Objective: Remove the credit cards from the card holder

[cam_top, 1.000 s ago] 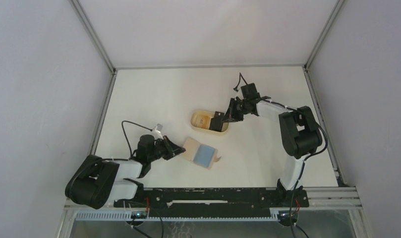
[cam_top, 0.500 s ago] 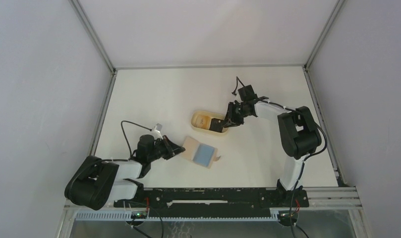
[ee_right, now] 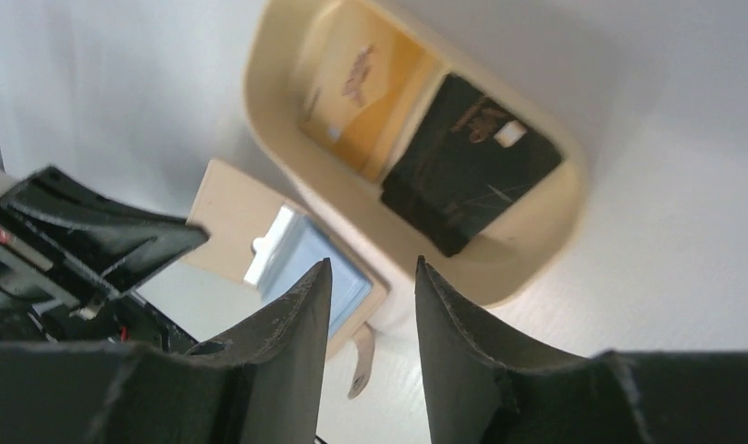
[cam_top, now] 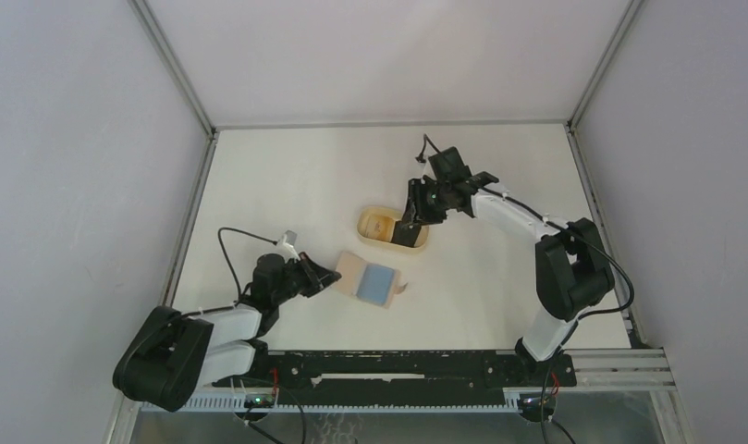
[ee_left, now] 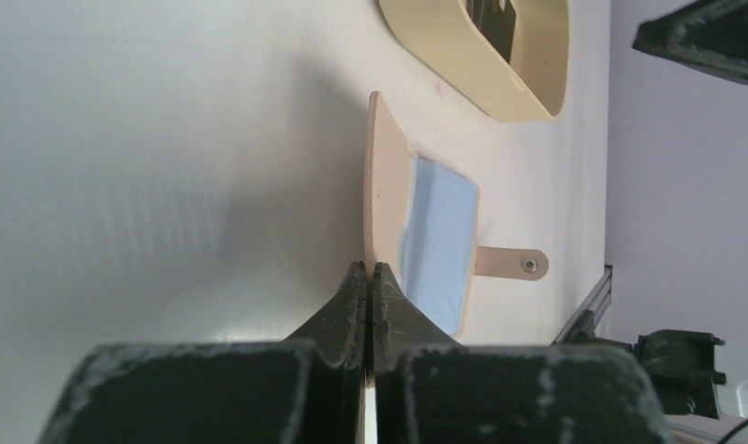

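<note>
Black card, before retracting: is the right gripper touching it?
Apart: right wrist view shows the black card lying in the tray, beyond the open, empty right gripper.

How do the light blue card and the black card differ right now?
The thin light blue card is pale; the thin black card is dark. The blue card lies on the flat tan card holder; the black card lies in the tan oval tray. The shut left gripper pinches the blue card's holder; the open right gripper hovers over the black card. Both are flat rectangles.
</note>
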Available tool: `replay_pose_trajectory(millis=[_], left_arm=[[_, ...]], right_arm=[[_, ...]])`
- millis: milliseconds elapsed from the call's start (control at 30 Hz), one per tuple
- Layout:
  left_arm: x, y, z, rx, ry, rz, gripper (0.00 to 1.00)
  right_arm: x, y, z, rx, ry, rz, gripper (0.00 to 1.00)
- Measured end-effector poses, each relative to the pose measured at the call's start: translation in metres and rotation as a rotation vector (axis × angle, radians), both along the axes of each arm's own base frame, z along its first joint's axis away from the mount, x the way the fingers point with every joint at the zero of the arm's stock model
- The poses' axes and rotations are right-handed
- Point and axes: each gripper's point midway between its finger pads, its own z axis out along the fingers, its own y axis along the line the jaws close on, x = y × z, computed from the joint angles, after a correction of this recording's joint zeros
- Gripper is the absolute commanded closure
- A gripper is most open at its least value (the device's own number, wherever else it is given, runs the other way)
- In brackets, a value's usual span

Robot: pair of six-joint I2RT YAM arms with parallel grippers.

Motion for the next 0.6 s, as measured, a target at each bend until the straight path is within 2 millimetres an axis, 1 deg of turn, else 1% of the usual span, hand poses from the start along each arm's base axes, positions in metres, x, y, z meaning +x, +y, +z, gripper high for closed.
replay_pose_trajectory(millis=[100, 233, 367, 433, 600], left_arm=[[0.0, 0.006, -0.002, 0.028, -0.003, 0.025, 1.0], [0.0, 0.018, -0.004, 0.086, -0.007, 0.07, 1.0], [-0.002, 0.029, -0.009, 0.142, -0.002, 0.104, 1.0], [-0.004, 0.033, -0.013, 0.163, 0.012, 0.114, 0.98], [-0.007, 0.039, -0.019, 0.189, 0.037, 0.136, 0.9]], right_arm=[[-0.017, 0.019, 0.005, -0.025, -0.021, 0.069, 0.53], [-0.05, 0.038, -0.005, -0.093, -0.003, 0.156, 0.53], [-0.072, 0.047, -0.017, -0.151, 0.026, 0.204, 0.53], [-0.074, 0.045, -0.025, -0.175, 0.045, 0.196, 0.53], [-0.07, 0.034, -0.051, -0.248, 0.102, 0.137, 0.53]])
